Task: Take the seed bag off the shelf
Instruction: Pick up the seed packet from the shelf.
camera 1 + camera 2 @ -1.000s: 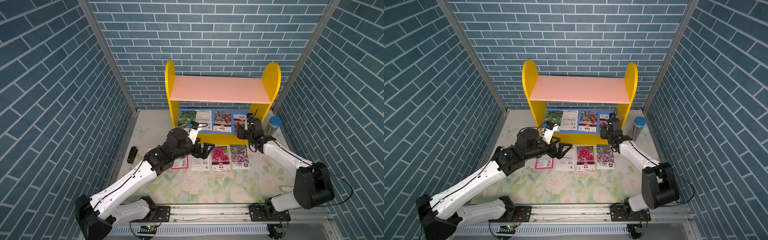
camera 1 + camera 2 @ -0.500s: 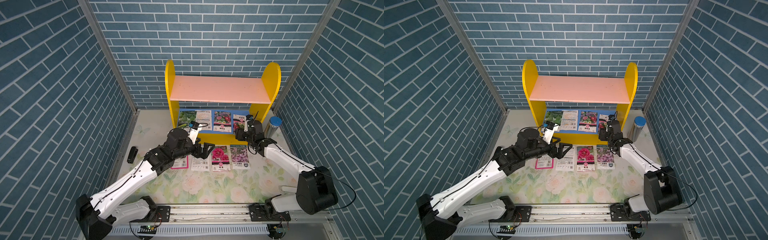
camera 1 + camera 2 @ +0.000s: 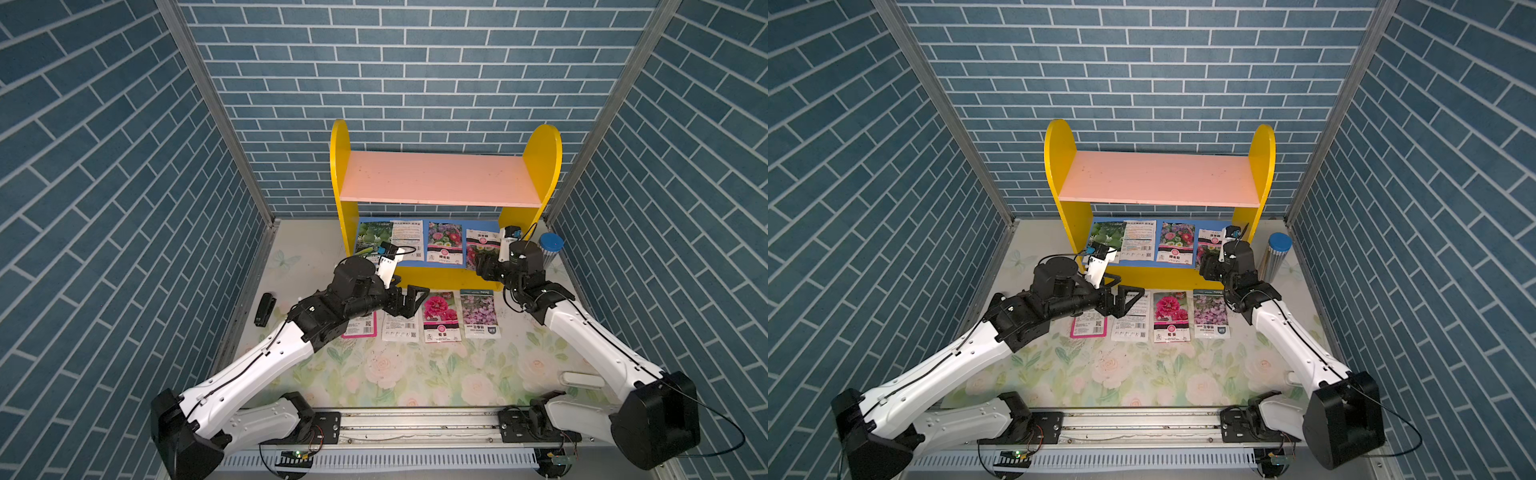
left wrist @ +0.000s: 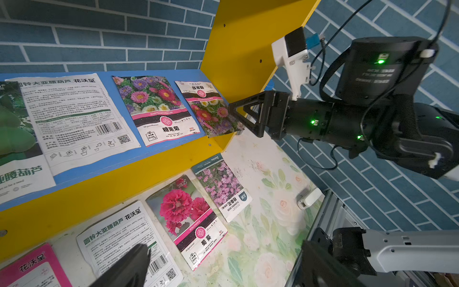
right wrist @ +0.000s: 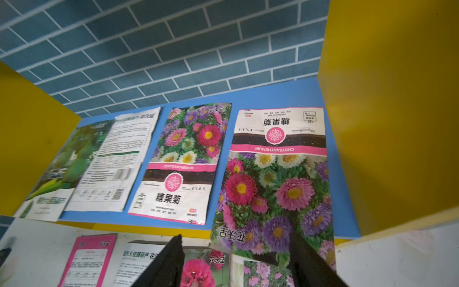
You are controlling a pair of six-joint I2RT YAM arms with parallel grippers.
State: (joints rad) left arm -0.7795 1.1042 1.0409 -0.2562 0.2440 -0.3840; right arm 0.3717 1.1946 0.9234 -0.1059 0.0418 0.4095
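On the blue lower board (image 5: 273, 94) of the shelf (image 3: 440, 185), four bags flat in one row. From the left: green gourd bag (image 3: 374, 237), white printed bag (image 3: 407, 239), chrysanthemum bag (image 3: 444, 243). Last, the seed bag (image 3: 482, 245), printed upside down, at the right end beside the yellow panel, near edge over the front of the board. Just right of the shelf, an upright tin (image 3: 550, 249) with blue lid; inside not visible.

Left gripper (image 3: 411, 301) high above the table bags, jaws wide, holding nothing. Right gripper (image 5: 234, 239) at the near edge of the seed bag, jaws apart, one finger (image 5: 305, 261) in front of the bag, not closed on it. Touching or not: impossible to tell.

On the table (image 3: 415, 374), covered with a rose pattern, four more bags in a row just before the shelf: pink-edged bag (image 3: 361, 326), white bag (image 3: 401, 328), red hollyhock bag (image 3: 440, 318), lilac flower bag (image 3: 480, 316). Small black item (image 3: 264, 309) at the left edge, small white item (image 3: 582, 379) at the right. Blue brick walls (image 3: 415, 83) on three sides.

Count: eight bags, four on the shelf and four on the table; one tin; two arms.
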